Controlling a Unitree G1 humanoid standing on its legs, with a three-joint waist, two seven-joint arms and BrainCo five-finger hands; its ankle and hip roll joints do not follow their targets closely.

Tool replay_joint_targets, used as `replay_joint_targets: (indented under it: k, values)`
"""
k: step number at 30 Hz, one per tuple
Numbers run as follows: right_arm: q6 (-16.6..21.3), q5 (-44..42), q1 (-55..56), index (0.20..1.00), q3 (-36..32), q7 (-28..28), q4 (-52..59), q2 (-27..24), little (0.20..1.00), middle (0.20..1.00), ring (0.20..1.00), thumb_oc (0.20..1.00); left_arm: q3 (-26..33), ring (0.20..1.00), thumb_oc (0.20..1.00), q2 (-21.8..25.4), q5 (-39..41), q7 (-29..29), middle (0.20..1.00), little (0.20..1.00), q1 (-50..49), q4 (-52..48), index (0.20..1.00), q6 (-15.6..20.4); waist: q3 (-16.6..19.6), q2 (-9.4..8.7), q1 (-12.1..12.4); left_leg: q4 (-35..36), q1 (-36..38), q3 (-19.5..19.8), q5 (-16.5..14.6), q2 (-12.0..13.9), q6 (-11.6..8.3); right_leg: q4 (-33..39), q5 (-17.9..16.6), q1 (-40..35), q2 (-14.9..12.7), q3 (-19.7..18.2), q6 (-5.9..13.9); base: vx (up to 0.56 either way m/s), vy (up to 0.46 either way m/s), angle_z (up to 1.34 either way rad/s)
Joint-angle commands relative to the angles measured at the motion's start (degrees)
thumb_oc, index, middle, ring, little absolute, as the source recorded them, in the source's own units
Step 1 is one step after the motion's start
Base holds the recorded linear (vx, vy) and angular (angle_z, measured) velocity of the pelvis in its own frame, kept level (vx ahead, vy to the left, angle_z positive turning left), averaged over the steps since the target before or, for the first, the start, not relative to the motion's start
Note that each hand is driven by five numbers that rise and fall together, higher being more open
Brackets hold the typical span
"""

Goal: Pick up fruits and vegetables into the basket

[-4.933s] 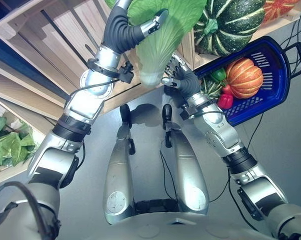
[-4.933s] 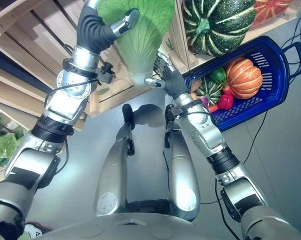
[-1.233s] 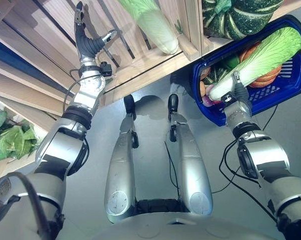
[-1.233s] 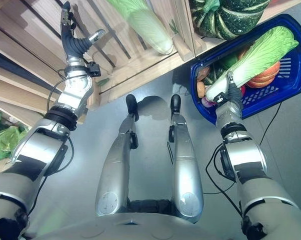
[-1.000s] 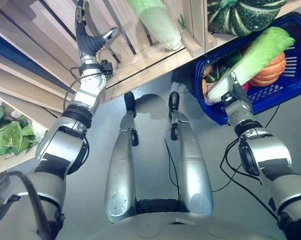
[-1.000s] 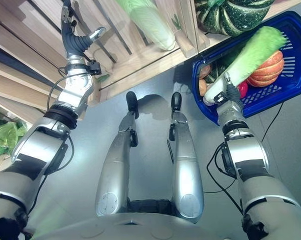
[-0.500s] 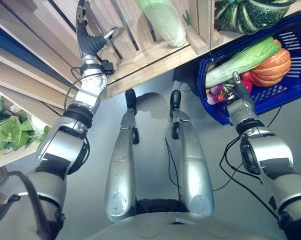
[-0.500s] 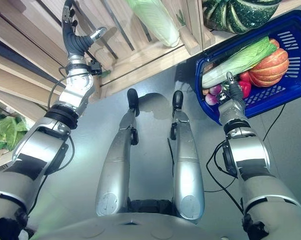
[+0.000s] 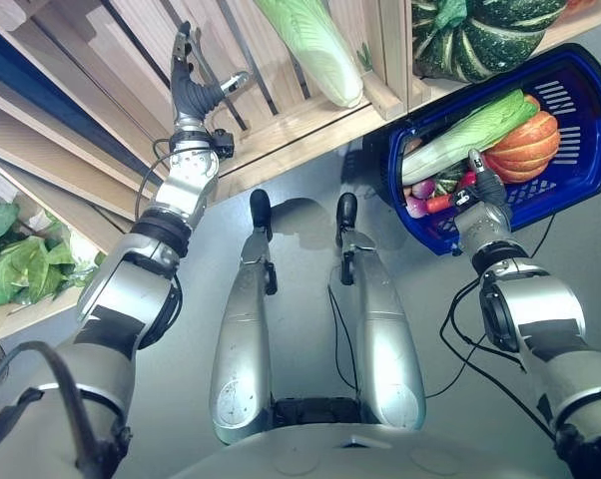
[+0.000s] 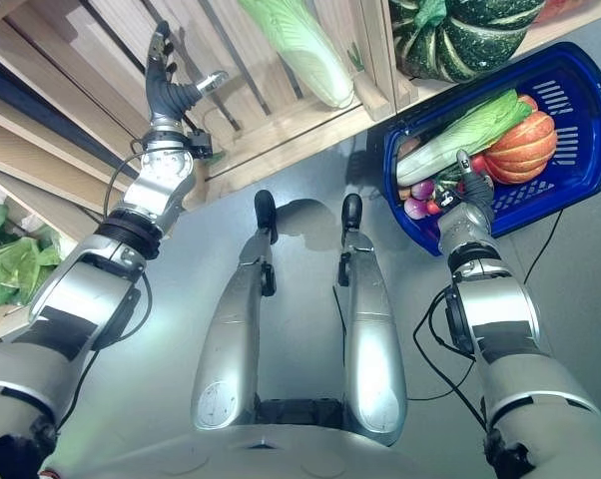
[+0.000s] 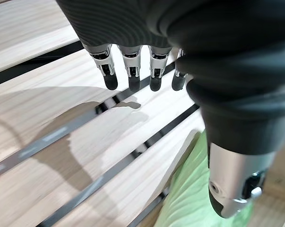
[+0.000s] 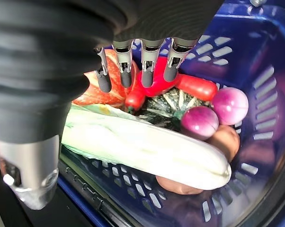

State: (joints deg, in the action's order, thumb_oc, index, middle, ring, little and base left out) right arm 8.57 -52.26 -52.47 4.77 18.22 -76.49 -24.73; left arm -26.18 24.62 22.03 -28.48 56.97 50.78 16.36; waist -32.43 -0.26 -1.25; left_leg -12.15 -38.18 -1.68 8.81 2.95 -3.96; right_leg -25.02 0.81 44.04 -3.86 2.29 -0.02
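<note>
Wooden slat crates point(image 9: 281, 110) run along the back, grey floor point(image 9: 300, 399) below, blue basket point(image 9: 592, 150) on the floor at right. Cabbage point(image 9: 470, 132) now lies across the basket beside the orange pumpkin point(image 9: 525, 148), red peppers point(image 12: 156, 80) and onions point(image 12: 230, 105). Right hand point(image 9: 477, 190) sits at the near rim, fingers point(image 12: 142, 71) straight, holding nothing, tips just over the produce. Left hand point(image 9: 194, 85) is up at the slats, fingers spread, empty; second cabbage point(image 9: 315, 45) lies near it in the crate, green squash point(image 9: 480, 35) further right.

Risks: cabbage rests long beside the other produce, so a knock from the right hand pulling back could shift it. Basket still has room at its right end, so another cabbage may seat. Left-hand reach could snag fingers in the slat gaps.
</note>
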Motion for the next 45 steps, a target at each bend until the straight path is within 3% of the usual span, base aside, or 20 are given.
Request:
replay_joint_targets:
  k: [1,4,16,35,45]
  values:
    - [3.1,5.9,3.3,1.0,1.4,1.4,1.0,-1.0,1.0,1.0,1.0,1.0,0.7,1.0,1.0,-2.7,3.5,0.4,1.0,1.0,2.4,1.8,1.0,-2.0,2.6,0.55,-1.6,-3.7,0.5,0.8,-7.3,-2.2,0.99,5.2,-1.1,-4.5,1.3,2.2,3.25,0.0,0.0,0.0]
    - [4.1,6.8,5.0,1.0,2.8,2.9,2.2,0.7,1.0,1.0,1.0,1.0,0.4,1.0,1.0,-3.6,7.5,0.2,1.0,1.0,3.1,2.2,1.0,-4.9,2.6,-0.15,-2.1,-2.7,2.0,0.5,-7.3,-2.0,1.09,6.1,-1.1,-5.9,1.7,1.9,3.25,0.0,-0.009,-0.03]
    - [4.6,11.2,7.7,1.0,5.7,3.3,4.2,2.1,1.0,1.0,1.0,1.0,1.2,1.0,1.0,-5.5,17.1,-1.2,1.0,1.0,6.0,2.8,1.0,-8.3,2.6,-0.27,-4.0,-2.4,3.3,-0.3,-7.5,-1.8,0.85,7.2,-0.6,-7.7,1.6,1.4,3.01,0.0,0.005,-0.01]
    - [6.1,11.4,6.0,1.0,10.1,2.5,4.7,2.6,1.0,1.0,1.0,1.0,0.3,1.0,1.0,-4.9,21.6,-5.7,1.0,1.0,19.0,7.5,1.0,-12.5,2.6,-1.07,-6.4,-3.3,2.0,-1.4,-7.6,-1.3,0.54,6.7,-0.2,-6.3,1.7,0.9,2.43,0.0,0.002,-0.01]
    - [6.7,11.4,4.6,1.0,11.6,1.4,3.4,2.3,1.0,1.0,1.0,1.0,0.2,1.0,1.0,-4.1,24.2,-4.8,1.0,1.0,24.3,16.3,1.0,-15.2,2.6,-1.31,-7.8,-3.8,0.4,-1.9,-7.5,-1.0,0.34,6.4,-0.2,-4.5,1.7,0.4,2.28,0.01,0.003,-0.02]
